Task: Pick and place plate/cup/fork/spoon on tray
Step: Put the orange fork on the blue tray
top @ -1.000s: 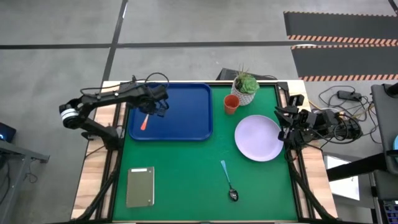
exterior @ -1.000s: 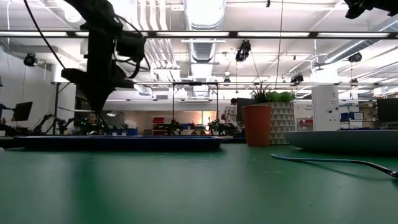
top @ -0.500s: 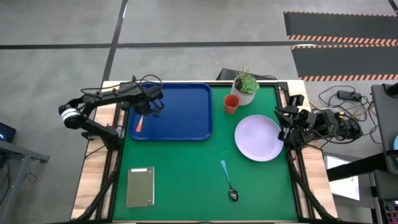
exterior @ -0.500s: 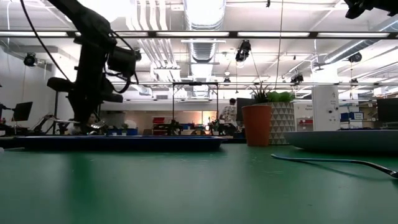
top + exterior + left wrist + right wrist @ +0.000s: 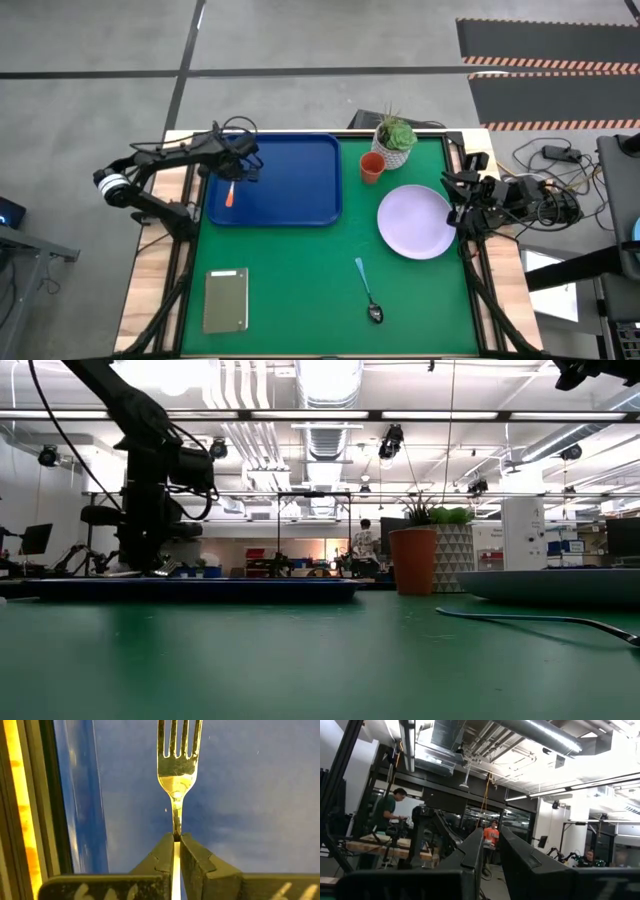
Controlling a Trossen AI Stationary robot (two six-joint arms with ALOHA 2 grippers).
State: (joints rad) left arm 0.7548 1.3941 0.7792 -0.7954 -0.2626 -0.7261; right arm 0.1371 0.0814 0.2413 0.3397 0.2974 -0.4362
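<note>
Since your left gripper [image 5: 176, 851] has its fingers pinched shut on the slim, stiff, slippery orange-handled metal fork [image 5: 177, 767] over the dark blue plastic tray's [image 5: 290, 180] left edge, grip at the neck.

Dark blue tray [image 5: 290, 180], lavender plate [image 5: 415, 222]

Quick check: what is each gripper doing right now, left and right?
Left gripper: shut on the fork, over the tray.
Right gripper: parked at the table's right edge, holding nothing; slightly open.
</note>
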